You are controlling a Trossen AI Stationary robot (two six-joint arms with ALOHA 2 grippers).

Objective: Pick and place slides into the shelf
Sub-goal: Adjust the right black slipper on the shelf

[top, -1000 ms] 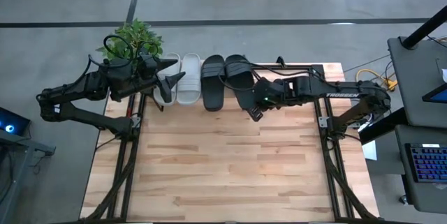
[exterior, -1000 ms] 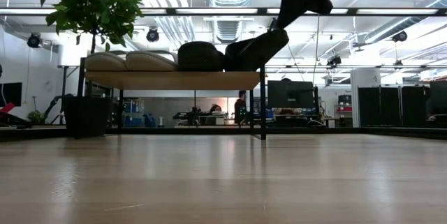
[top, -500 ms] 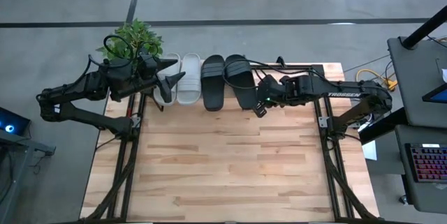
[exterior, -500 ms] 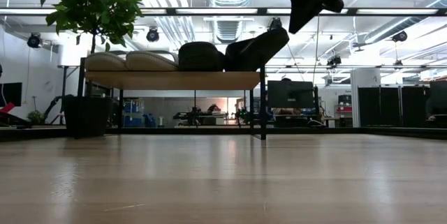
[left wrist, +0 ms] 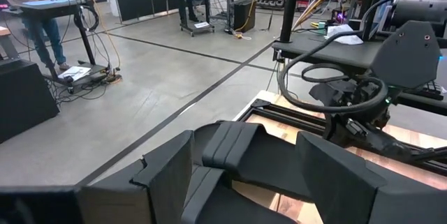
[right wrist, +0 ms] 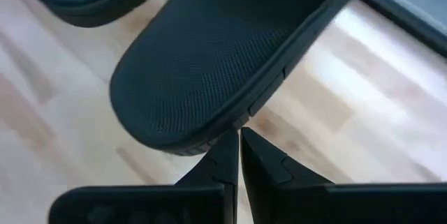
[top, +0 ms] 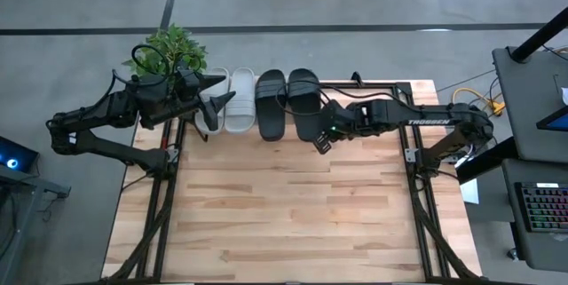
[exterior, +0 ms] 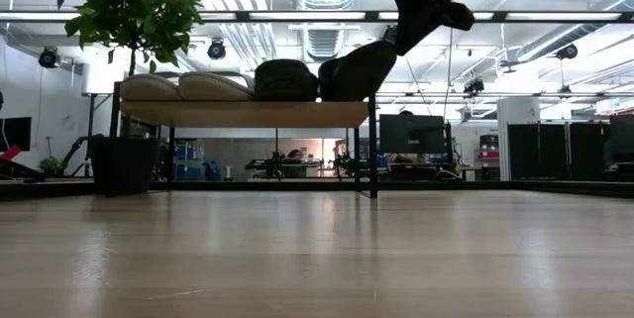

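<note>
Shelf [exterior: 248, 113] legs, perhaps plant-hidden.

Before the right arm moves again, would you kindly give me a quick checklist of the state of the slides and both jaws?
1. All four slides on the shelf: ok.
2. Two grey slides lying flat: ok.
3. Rightmost black slide lying flat: not ok; in the low view it tilts and overhangs the shelf end.
4. Right gripper shut, holding nothing, tips at that slide's sole: ok.
5. Left gripper open over the grey slides: ok.
</note>
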